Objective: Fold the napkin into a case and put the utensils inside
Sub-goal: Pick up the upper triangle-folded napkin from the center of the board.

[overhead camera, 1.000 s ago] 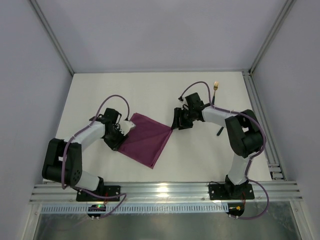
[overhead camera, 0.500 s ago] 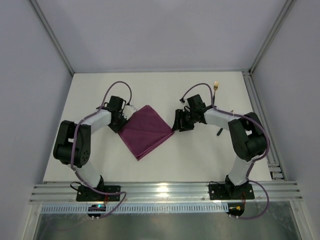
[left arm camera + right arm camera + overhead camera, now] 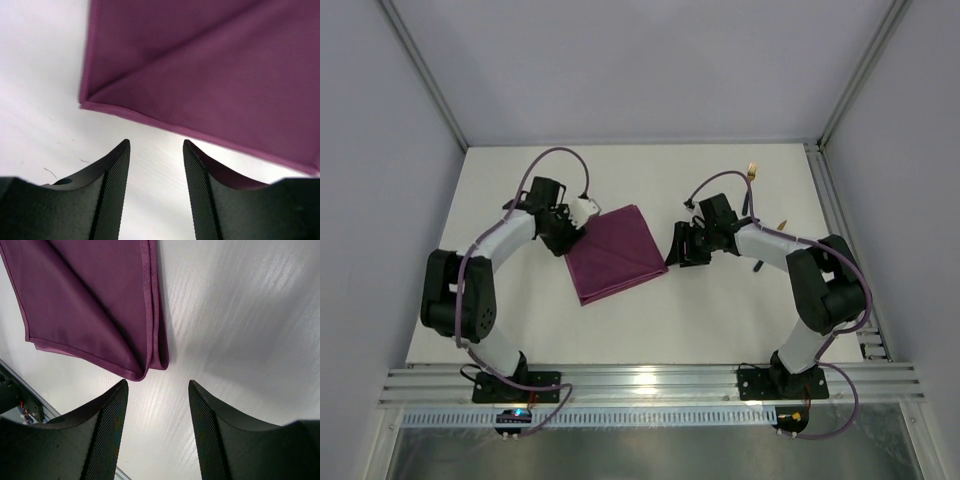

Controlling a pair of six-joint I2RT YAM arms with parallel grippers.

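The magenta-purple napkin (image 3: 613, 254) lies folded flat in a rough rectangle at mid-table. My left gripper (image 3: 570, 226) is open at its back-left corner. In the left wrist view (image 3: 156, 150) the hemmed edge (image 3: 210, 75) lies just ahead of the fingertips, and cloth shows beside the right finger. My right gripper (image 3: 677, 246) is open just off the napkin's right corner. In the right wrist view (image 3: 157, 390) the layered corner (image 3: 100, 315) lies ahead of the jaws, not touching. The gold fork head (image 3: 752, 172) shows at the back right. A dark handle (image 3: 757, 266) peeks out beside my right arm.
The white table (image 3: 720, 310) ends in an aluminium rail (image 3: 640, 382) at the near side. Frame posts and a side rail (image 3: 840, 220) run along the right edge. Grey walls close in the left, back and right.
The napkin has turned and been pulled from a diamond into a squarer shape. My left gripper swung toward the back along its left side. My right gripper barely moved.
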